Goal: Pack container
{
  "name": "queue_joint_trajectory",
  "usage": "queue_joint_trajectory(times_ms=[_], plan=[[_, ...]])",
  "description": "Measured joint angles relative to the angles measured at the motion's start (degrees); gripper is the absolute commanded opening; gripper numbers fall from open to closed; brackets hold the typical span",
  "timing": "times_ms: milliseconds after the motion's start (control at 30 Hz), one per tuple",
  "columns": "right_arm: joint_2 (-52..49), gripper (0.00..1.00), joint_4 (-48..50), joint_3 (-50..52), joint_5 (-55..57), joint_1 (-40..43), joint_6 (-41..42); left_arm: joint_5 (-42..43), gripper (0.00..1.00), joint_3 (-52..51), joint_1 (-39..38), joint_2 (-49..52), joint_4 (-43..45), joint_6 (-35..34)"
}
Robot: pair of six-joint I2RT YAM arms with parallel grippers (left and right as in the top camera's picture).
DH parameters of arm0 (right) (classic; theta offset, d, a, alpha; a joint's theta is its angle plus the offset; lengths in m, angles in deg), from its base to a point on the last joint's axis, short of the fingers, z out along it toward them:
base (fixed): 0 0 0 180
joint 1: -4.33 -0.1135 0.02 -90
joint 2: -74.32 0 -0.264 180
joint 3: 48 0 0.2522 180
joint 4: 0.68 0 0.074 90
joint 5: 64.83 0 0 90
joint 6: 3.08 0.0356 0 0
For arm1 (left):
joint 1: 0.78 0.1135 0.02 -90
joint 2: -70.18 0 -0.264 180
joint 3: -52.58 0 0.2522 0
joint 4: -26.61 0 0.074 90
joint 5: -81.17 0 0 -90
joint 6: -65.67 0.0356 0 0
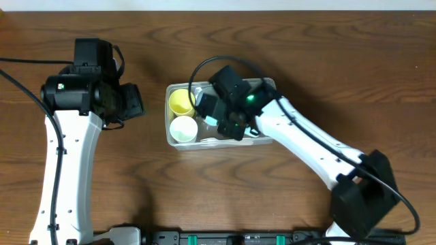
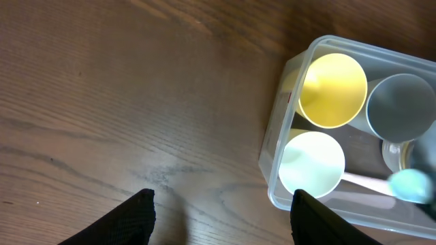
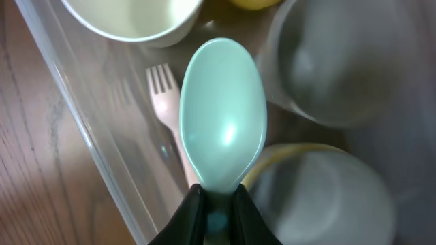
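The clear plastic container (image 1: 172, 139) sits mid-table. It holds a yellow cup (image 1: 181, 102), a white cup (image 1: 183, 128), a grey cup (image 2: 402, 105) and a pale pink fork (image 3: 162, 92). My right gripper (image 3: 218, 204) is shut on the handle of a pale teal spoon (image 3: 221, 122) and holds it inside the container, above the fork and cups. In the overhead view the right gripper (image 1: 228, 112) covers the container's middle. My left gripper (image 2: 218, 218) is open and empty over bare wood, just left of the container (image 2: 272, 153).
The wooden table (image 1: 306, 54) surrounds the container. The left arm (image 1: 68, 136) stands at the left, the right arm (image 1: 320, 146) reaches in from the lower right. Black cables loop over both arms.
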Motion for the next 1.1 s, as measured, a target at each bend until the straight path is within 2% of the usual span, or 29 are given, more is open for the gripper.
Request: queue_joint_trajectory(times_ms=[100, 133, 200, 267, 567, 767, 900, 967, 1000, 1033, 1100], plan=[[-0.87, 0.08, 0.07, 0.04, -0.04, -0.7, -0.44, 0.0, 0.64, 0.0, 0.0, 0.0, 0.0, 0.0], [-0.87, 0.13, 0.04, 0.04, -0.07, -0.79, -0.46, 0.0, 0.64, 0.0, 0.0, 0.0, 0.0, 0.0], [-0.87, 0.31, 0.04, 0.04, -0.04, -0.85, -0.26, 0.0, 0.64, 0.0, 0.0, 0.0, 0.0, 0.0], [-0.87, 0.36, -0.02, 0.09, -0.13, -0.85, -0.68, -0.02, 0.64, 0.0, 0.0, 0.0, 0.02, 0.0], [-0.87, 0.35, 0.92, 0.09, 0.68, -0.9, 0.17, -0.02, 0.64, 0.0, 0.0, 0.0, 0.0, 0.0], [2.05, 0.41, 9.16, 0.26, 6.56, -0.15, 10.56, -0.02, 0.64, 0.0, 0.0, 0.0, 0.26, 0.04], [9.46, 0.63, 12.11, 0.26, 9.64, 5.2, 22.32, 0.0, 0.64, 0.0, 0.0, 0.0, 2.36, 0.74], [13.66, 0.94, 12.28, 0.26, 10.54, 10.16, 28.61, 0.0, 0.64, 0.0, 0.0, 0.0, 4.48, 1.84], [15.3, 0.99, 12.24, 0.22, 10.99, 12.63, 31.19, -0.02, 0.71, -0.02, 0.0, 0.0, 5.62, 2.36], [17.11, 0.99, 12.07, 0.2, 11.26, 16.2, 34.07, 0.0, 0.95, -0.02, 0.0, 0.0, 6.8, 3.41], [19.26, 0.99, 11.45, 0.15, 12.28, 22.16, 38.07, -0.07, 0.98, -0.04, 0.0, 0.0, 8.83, 4.42]])
